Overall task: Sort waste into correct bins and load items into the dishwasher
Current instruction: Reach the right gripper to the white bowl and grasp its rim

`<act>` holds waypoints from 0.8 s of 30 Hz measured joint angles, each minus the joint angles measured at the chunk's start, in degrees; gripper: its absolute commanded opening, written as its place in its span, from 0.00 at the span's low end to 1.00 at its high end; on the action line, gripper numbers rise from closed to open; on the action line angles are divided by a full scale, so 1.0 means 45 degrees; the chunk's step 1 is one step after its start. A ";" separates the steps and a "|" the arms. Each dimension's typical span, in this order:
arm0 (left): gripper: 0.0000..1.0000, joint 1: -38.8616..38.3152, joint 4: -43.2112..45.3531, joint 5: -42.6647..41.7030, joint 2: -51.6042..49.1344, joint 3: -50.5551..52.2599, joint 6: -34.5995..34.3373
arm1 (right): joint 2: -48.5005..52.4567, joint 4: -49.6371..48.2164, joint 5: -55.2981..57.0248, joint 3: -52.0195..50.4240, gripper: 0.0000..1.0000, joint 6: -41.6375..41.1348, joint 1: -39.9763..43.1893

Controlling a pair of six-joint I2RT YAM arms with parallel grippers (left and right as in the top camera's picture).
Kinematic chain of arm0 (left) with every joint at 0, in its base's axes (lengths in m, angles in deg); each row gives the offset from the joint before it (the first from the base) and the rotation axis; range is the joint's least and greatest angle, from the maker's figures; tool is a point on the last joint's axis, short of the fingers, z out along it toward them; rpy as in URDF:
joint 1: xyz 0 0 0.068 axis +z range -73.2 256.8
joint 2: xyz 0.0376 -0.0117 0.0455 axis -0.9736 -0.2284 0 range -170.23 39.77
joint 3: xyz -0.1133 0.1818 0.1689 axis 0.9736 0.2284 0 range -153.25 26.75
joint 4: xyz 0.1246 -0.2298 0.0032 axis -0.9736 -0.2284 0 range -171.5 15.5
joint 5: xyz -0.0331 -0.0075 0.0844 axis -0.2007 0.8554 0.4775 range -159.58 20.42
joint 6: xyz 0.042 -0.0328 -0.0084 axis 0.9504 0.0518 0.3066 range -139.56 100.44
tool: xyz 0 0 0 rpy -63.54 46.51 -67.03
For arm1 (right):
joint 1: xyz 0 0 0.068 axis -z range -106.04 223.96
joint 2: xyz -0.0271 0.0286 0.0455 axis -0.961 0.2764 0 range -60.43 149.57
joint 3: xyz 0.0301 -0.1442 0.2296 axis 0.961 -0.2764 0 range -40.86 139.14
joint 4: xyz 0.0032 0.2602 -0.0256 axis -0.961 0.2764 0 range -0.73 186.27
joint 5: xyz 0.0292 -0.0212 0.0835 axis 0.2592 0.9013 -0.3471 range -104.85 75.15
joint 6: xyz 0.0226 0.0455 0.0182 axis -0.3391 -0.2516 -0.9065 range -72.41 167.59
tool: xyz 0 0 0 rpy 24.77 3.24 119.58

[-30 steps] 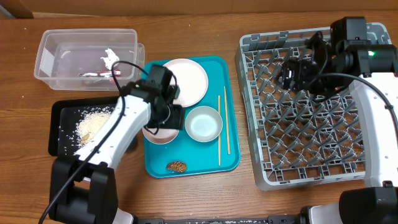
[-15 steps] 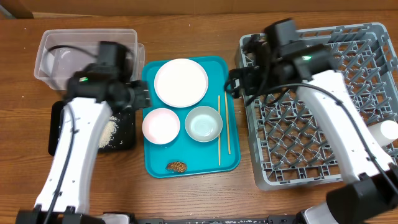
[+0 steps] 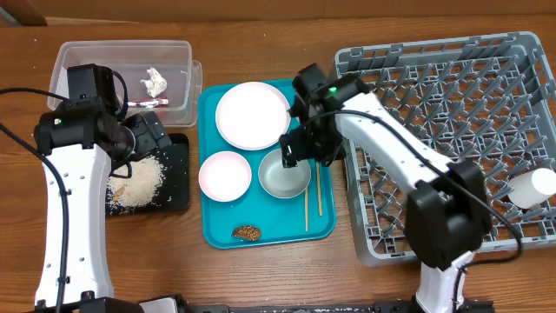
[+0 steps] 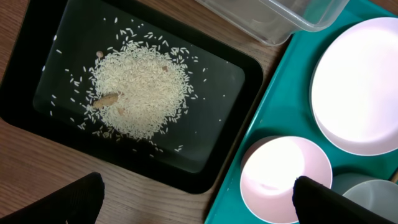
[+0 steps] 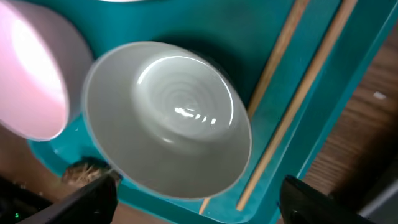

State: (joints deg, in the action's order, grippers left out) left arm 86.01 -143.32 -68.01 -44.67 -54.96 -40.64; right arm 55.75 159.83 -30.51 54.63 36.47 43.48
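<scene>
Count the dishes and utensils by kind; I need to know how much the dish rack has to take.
Plate: 1
Bowls: 2, the white bowl and the grey bowl
Cup: 1
Chopsticks: 2
Total: 6

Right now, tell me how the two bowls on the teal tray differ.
Colour: the white bowl looks pinkish-white; the grey bowl is pale grey.
Place: the white bowl sits left, towards the black tray; the grey bowl sits right, beside the chopsticks.
Attention: the right gripper hangs open over the grey bowl; nothing is above the white bowl.
Both stand upright, empty, on the teal tray.
</scene>
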 measured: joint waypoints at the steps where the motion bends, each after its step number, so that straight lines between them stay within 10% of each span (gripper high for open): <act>1: 0.98 0.0000 0.0005 0.0000 0.0000 0.0000 0.0000 | 0.0189 -0.0010 0.0015 -0.0068 0.69 -0.0049 -0.0010; 11: 0.99 0.0000 0.0024 0.0000 0.0000 0.0000 0.0000 | 0.1243 -0.0083 0.0146 -0.0321 0.29 -0.0461 -0.0019; 24: 0.99 0.0000 0.0044 -0.0005 0.0000 0.0000 0.0000 | 0.1243 -0.0189 0.0947 -0.0321 0.18 -0.0845 -0.0019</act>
State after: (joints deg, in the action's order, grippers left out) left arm 86.01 -143.12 -68.04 -44.67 -54.96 -40.64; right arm 61.34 158.98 -26.25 53.18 32.67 43.39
